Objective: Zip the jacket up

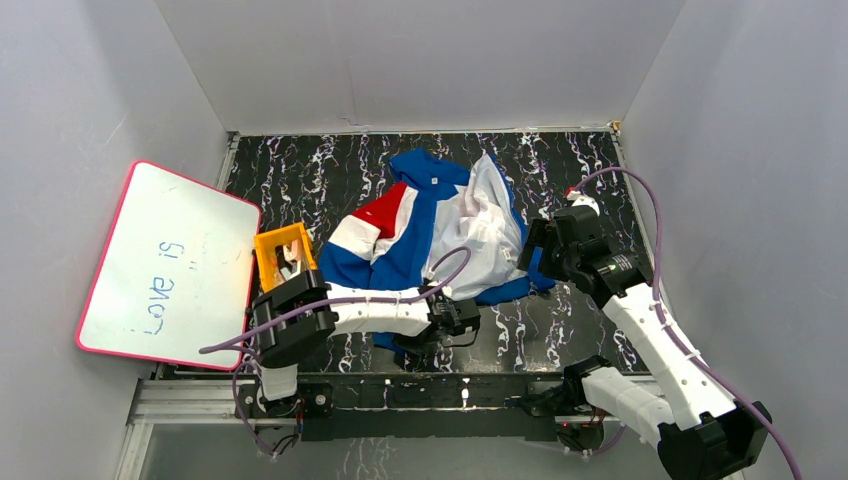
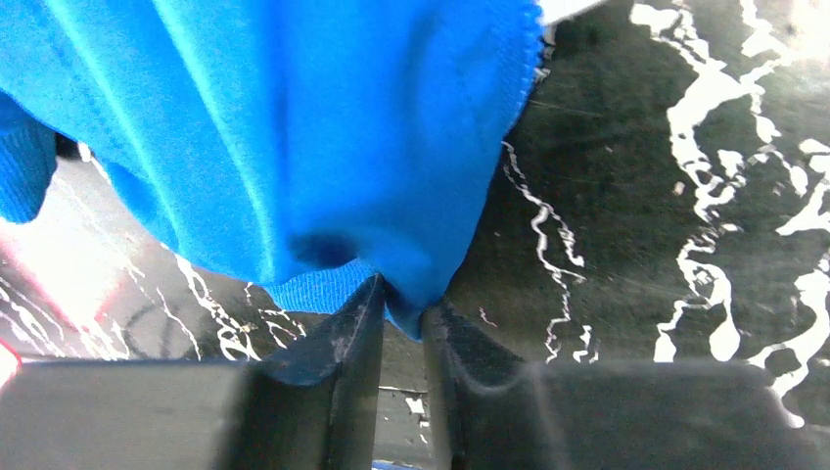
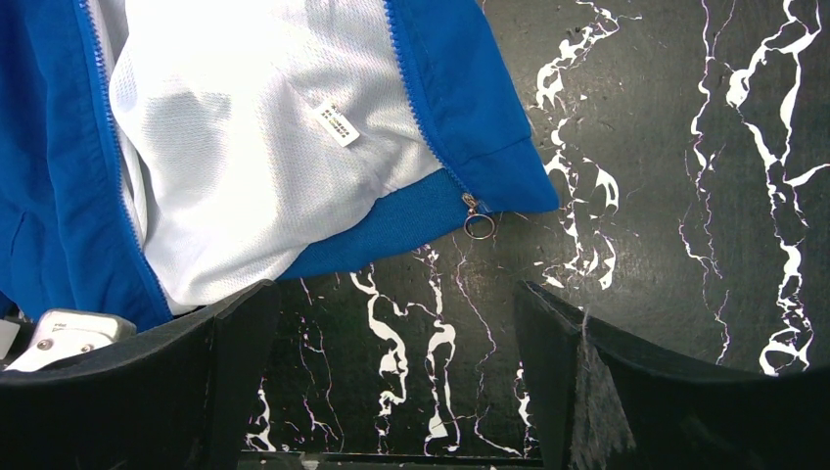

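The jacket [image 1: 430,235] lies crumpled on the black marbled table, blue with red and white stripes, its white lining turned up on the right. My left gripper [image 1: 462,320] is shut on the jacket's blue hem [image 2: 411,294] at its near edge. My right gripper [image 1: 535,248] is open and empty, hovering at the jacket's right edge. In the right wrist view the jacket [image 3: 245,147] is open, with the zipper slider and ring pull [image 3: 478,221] at the bottom corner of the blue front, just beyond my open gripper [image 3: 391,323].
A pink-framed whiteboard [image 1: 165,265] leans at the left wall. A small orange box [image 1: 283,255] stands beside the left arm. White walls enclose the table [image 1: 300,170] on three sides.
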